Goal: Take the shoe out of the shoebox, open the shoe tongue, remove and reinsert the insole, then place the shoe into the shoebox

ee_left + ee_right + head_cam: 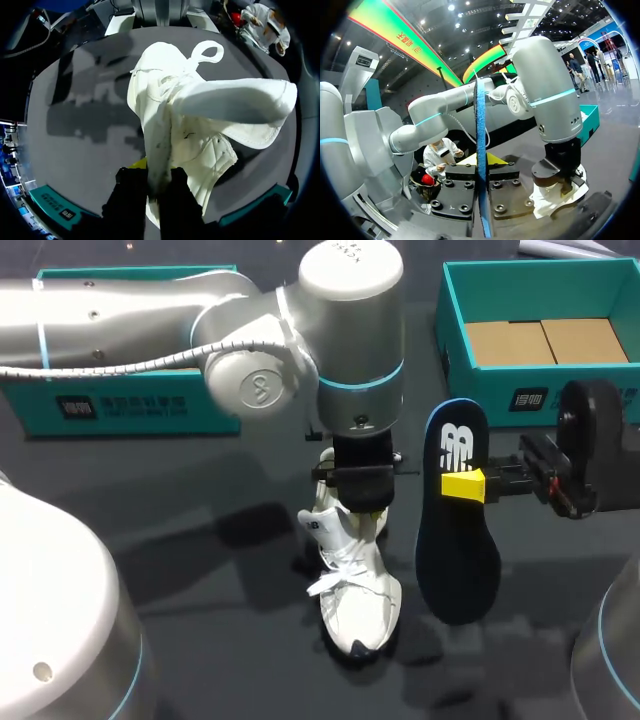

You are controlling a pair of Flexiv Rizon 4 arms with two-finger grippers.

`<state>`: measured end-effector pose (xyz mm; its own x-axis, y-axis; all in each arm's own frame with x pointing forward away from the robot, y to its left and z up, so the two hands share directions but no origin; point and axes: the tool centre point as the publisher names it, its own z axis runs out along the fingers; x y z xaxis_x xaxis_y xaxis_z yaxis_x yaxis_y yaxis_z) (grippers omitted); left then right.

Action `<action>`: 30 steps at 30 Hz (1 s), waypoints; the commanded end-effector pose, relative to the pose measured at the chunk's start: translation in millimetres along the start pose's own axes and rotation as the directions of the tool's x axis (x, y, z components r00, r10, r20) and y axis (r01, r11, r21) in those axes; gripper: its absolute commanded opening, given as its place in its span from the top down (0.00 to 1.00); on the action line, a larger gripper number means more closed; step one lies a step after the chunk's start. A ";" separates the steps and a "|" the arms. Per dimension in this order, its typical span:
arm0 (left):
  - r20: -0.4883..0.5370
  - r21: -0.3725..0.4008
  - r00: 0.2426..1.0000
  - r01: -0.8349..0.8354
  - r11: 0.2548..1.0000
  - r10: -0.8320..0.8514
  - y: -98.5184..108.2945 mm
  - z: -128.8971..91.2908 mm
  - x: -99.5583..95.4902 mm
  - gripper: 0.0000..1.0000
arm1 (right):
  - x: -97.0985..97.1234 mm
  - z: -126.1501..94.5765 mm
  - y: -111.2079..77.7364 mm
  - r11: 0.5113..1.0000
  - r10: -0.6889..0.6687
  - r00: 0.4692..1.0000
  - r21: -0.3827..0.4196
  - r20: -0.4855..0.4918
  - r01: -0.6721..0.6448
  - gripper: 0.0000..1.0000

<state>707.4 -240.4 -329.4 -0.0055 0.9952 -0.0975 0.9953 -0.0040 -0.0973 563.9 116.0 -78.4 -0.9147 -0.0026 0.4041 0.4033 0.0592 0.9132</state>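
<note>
2 grips | L hand [154,174]: shoe [352,585] collar | R hand [463,485]: insole [456,565] aloft

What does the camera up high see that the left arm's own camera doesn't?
Only the head view shows the dark insole, held in the right gripper. Only the left wrist view looks right down into the white shoe, so you can see its inside lining. Both show that shoe, the left gripper pinching its edge, and the dark table.

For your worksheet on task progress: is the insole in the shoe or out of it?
Out: the right pincer holds the insole clear of the shoe.
</note>
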 end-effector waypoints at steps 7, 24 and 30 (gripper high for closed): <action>-0.007 0.041 1.000 -0.013 0.999 0.014 1.5 9.4 -0.4 1.00 | 5.8 -0.6 -1.5 1.000 0.000 1.000 -0.002 0.012 0.000 1.00; -0.063 0.046 0.998 -0.010 0.999 0.013 1.1 30.8 -3.6 1.00 | 5.8 -0.6 -1.5 1.000 0.000 1.000 -0.002 0.012 0.000 1.00; -0.097 0.019 0.995 0.012 1.000 -0.010 2.0 39.7 -7.8 1.00 | 5.8 -0.6 -1.5 1.000 0.000 1.000 -0.002 0.012 0.000 1.00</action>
<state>706.5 -243.6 -363.6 -0.0051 0.9998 -0.0205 0.9920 0.0025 -0.1263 563.9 116.0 -78.4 -0.9147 -0.0027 0.4041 0.4032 0.0592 0.9132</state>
